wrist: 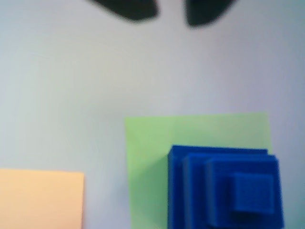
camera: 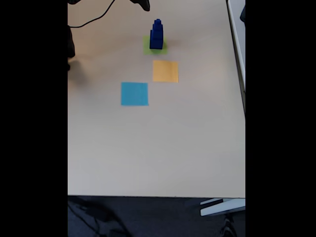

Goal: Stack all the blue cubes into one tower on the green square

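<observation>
Wrist view: the claw point(wrist: 171, 12) enters from 12 o'clock as two dark, blurred fingertips with a bare gap between them; spread, pinching nothing, well apart from the stack. Below it lies pale desk point(wrist: 62, 86).

The blue cubes point(wrist: 224, 191) stand as one tower at about 5 o'clock in the wrist view, seen from above as stepped squares, largest at the base and smallest on top. The tower sits on the green square point(wrist: 147, 143), toward the lower right part of it; green paper shows at 9 and 12 o'clock of the tower. The orange-yellow square point(wrist: 40, 198) lies at 8 o'clock, apart from the green one.

Fixed view: the tower point(camera: 156, 34) stands upright on the green square point(camera: 147, 48) near 12 o'clock of the desk point(camera: 158, 148). Orange-yellow square point(camera: 165, 71) is just at 5 o'clock of it; a light blue square point(camera: 134, 94) lies further toward 7 o'clock. Dark arm parts and a cable point(camera: 94, 19) sit at the top edge, 11 o'clock.
</observation>
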Controlling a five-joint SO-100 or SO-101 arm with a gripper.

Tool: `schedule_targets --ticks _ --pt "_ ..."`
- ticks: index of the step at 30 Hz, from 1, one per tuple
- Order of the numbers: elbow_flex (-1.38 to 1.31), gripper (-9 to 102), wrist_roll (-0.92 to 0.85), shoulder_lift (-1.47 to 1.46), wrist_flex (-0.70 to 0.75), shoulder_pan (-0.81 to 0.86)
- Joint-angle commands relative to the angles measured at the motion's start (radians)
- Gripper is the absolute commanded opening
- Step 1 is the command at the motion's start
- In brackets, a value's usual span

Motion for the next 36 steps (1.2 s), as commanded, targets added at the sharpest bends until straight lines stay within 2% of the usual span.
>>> schedule_targets --ticks 1,18,29,36 --pt "-0.052 0 -0.043 0.092 0.015 0.014" --pt "0.190 0 -0.135 0.253 0.005 0.066" --pt "0.558 0 -0.172 0.491 -0.164 0.092" --pt "0.793 0 -0.311 0.635 -0.357 0.126"
